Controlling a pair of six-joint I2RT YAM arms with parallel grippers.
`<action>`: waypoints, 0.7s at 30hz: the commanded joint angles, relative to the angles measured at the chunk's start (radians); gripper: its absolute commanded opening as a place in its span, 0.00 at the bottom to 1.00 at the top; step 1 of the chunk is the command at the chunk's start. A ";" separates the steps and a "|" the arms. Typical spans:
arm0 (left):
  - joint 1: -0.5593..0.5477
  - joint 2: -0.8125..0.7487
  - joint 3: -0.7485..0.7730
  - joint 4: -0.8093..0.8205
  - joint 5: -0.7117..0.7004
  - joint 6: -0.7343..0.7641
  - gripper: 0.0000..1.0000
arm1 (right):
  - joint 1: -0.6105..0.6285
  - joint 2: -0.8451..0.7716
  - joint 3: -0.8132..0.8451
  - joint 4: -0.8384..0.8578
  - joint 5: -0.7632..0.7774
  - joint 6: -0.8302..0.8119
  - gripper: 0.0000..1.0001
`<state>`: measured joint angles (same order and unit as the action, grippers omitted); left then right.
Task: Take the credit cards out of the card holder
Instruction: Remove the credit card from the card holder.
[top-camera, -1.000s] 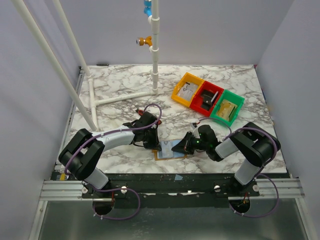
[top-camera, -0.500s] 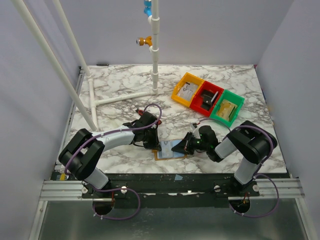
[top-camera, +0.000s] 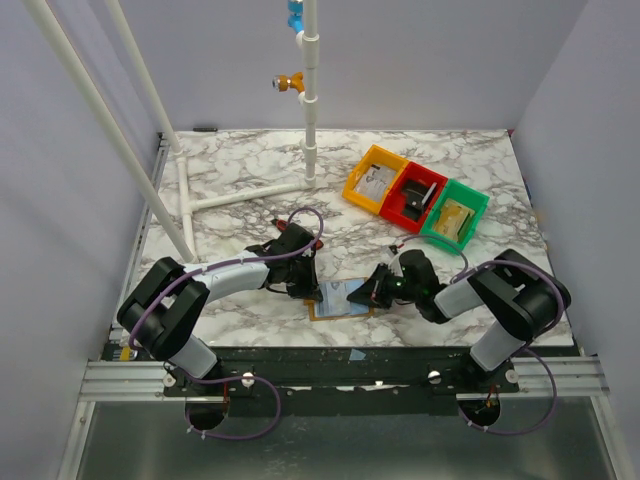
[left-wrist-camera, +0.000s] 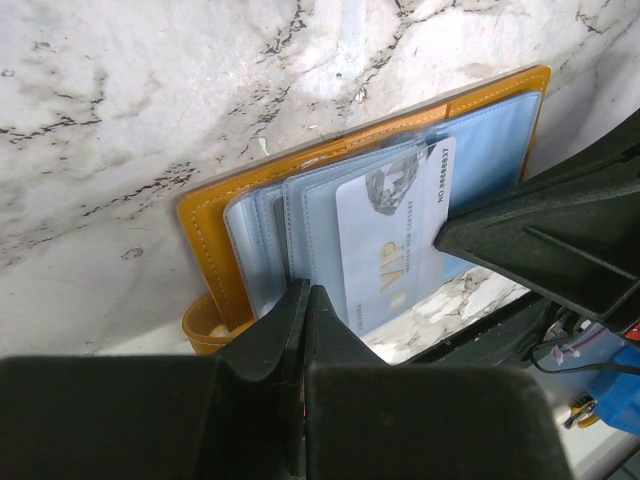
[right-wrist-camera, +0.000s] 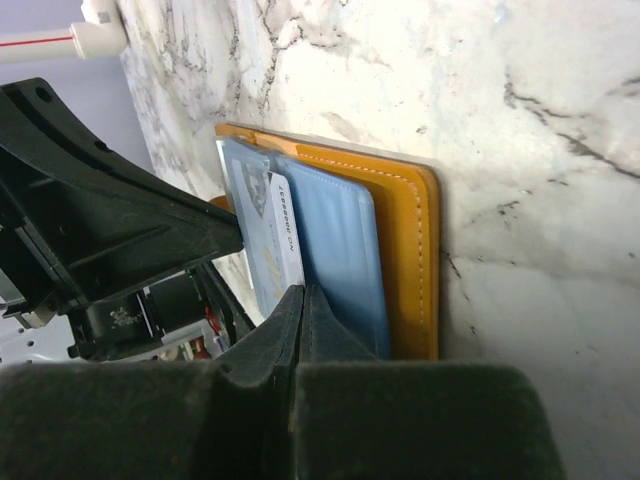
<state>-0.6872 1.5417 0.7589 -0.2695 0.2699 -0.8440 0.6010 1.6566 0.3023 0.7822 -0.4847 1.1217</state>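
Card holder (top-camera: 338, 300) lying open on the tabletop (top-camera: 240, 180) at the middle of the near edge, pale-blue sleeves (left-wrist-camera: 300, 215) facing up. A white credit card (left-wrist-camera: 395, 235) marked VIP protrudes from one sleeve. Left gripper (top-camera: 310, 290): fingers (left-wrist-camera: 265, 345) pressed together, tips at the sleeve edges. Right gripper (top-camera: 372, 292): fingers (right-wrist-camera: 255, 345) pressed together, tips meeting the card's edge. Whether they pinch it cannot be told.
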 joint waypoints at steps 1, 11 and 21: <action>0.009 0.038 -0.033 -0.053 -0.072 0.022 0.00 | -0.012 -0.029 -0.003 -0.102 0.060 -0.053 0.01; 0.011 0.032 -0.033 -0.056 -0.072 0.025 0.00 | -0.026 -0.062 -0.010 -0.135 0.065 -0.072 0.01; 0.011 0.021 -0.026 -0.065 -0.077 0.030 0.00 | -0.043 -0.108 -0.017 -0.182 0.075 -0.092 0.01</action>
<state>-0.6865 1.5414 0.7589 -0.2699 0.2703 -0.8433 0.5713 1.5707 0.3019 0.6552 -0.4549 1.0622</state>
